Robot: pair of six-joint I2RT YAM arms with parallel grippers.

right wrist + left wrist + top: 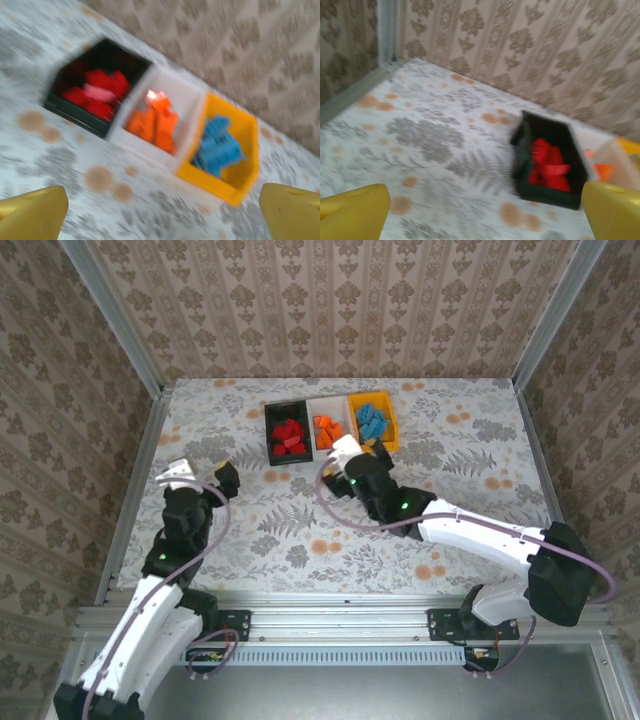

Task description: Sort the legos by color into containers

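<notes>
At the far middle of the floral-patterned table surface [250, 530], three small open rectangular plastic bins are set in a close row. The black bin [270, 440] holds the red plastic bricks [288, 435]. The white bin [330, 405] holds the orange plastic bricks [324, 432]. The orange-yellow bin [391, 425] holds the blue plastic bricks [372, 423]. Every brick that can be made out lies inside a bin of a single colour, so the sorting is judged complete or nearly so.

The right gripper [352, 450] is positioned just at the near side of the white and orange-yellow bins; contact with their walls cannot be determined. Its yellow fingers [30, 212] are spread wide with nothing between them. The left gripper [203, 475] is held well apart from the bins, to their left. Its fingers [350, 210] are likewise spread and empty.

The step in hand is judged to be clearance of the right arm from the bins and a final check.

- The right gripper should be lifted before it is drawn back, so that no bin wall is caught and the row is not dragged.
- The fingers should be kept apart during the withdrawal.
- Table areas hidden beneath both arms should be inspected for stray bricks.
- A pale patch among the red bricks, seen in the blurred right wrist view, should be verified as glare and not as a wrongly placed piece.
</notes>
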